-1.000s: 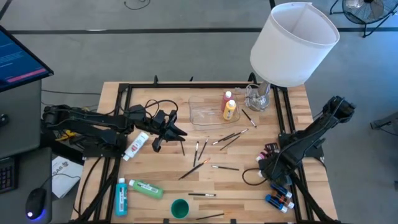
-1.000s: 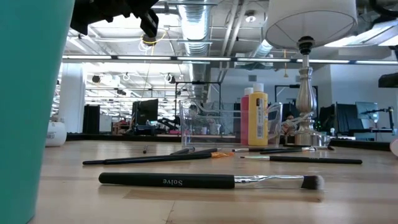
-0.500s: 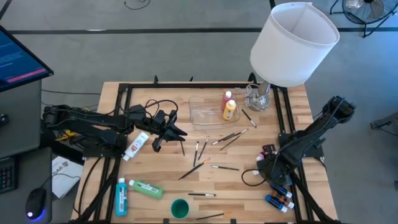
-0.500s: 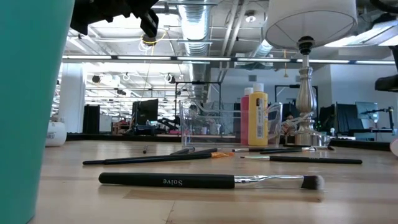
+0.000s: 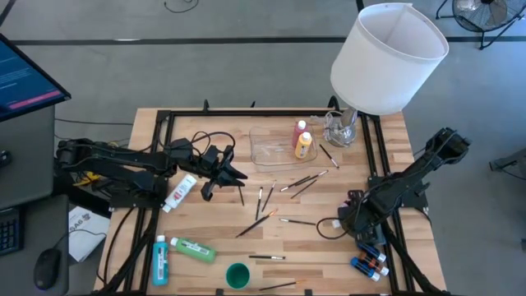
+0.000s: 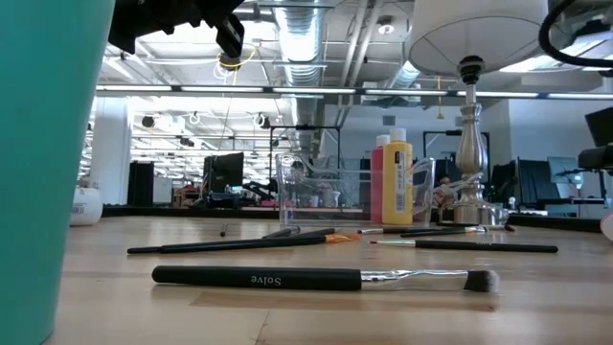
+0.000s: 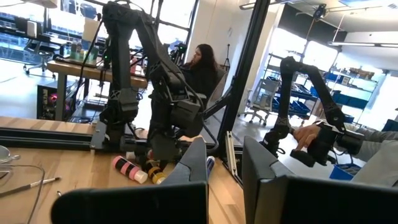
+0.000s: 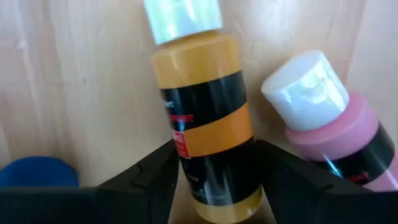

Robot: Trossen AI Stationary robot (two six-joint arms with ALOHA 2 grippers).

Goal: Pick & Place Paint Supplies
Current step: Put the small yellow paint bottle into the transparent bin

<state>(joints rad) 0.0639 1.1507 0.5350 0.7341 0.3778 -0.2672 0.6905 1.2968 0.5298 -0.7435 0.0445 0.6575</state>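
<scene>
Left arm is held high over the table's left side, reaching inward. Left gripper (image 5: 233,174) hovers over bare wood, fingers pressed together, holding nothing. Just behind it, toward its own base, lies a white tube (image 5: 181,191). Ahead of its tips and slightly to the right: scattered thin brushes (image 5: 266,200). Beyond the tips, toward the far edge, the clear tray (image 5: 271,146), with a red bottle (image 5: 301,131) and a yellow bottle (image 5: 305,146) upright at its right end. Room around this gripper is open on the near side. A blue bottle (image 5: 159,248) and a green bottle (image 5: 193,249) lie well apart from it near the front edge, with a green cup (image 5: 237,275) further along.

Right arm comes in from the right edge, folded down steeply. Right gripper (image 5: 353,220) sits low at the table's right margin. In the right wrist view the fingers (image 8: 155,171) stand spread on either side of a yellow-orange bottle (image 8: 202,124) lying on the wood; the gaps are narrow, and whether the pads touch it I cannot tell. A pink bottle (image 8: 336,118) lies just beside it, close to the other finger, so clearance there is tight. A blue cap (image 8: 37,172) shows near the opposite finger. More small bottles (image 5: 368,261) cluster at the table edge behind the gripper, against the black frame rail (image 5: 380,164). The lampshade (image 5: 388,57) overhangs the far right corner, well apart.
</scene>
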